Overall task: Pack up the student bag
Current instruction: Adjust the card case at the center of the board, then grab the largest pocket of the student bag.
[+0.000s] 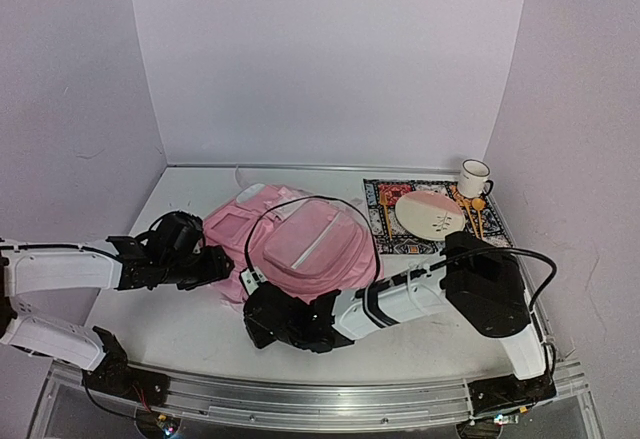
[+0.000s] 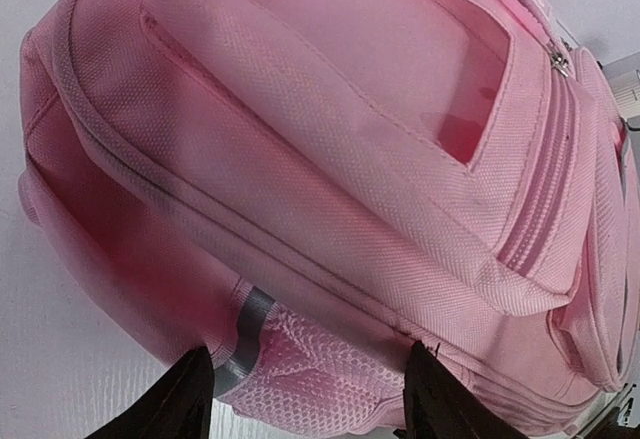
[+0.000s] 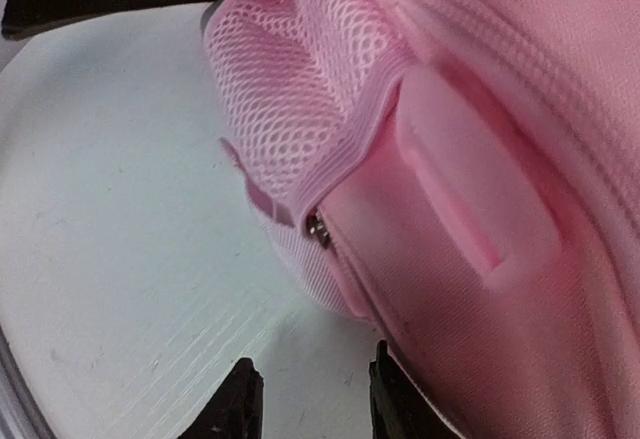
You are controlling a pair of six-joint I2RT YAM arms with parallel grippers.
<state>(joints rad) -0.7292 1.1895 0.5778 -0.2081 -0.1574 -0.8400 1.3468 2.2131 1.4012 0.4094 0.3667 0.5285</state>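
My left gripper (image 2: 310,384) is open around the bag (image 2: 330,159), my right gripper (image 3: 310,399) open beside it; I might pinch thin cloth and slip.

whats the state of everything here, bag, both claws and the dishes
student bag, lying on the table front up, visible zips closed
left claw, open, straddling the bag's mesh side pocket
right claw, open a little, low at the bag's near edge, nothing in it
mug, upright on the mat
plate, flat on the mat, no food on it
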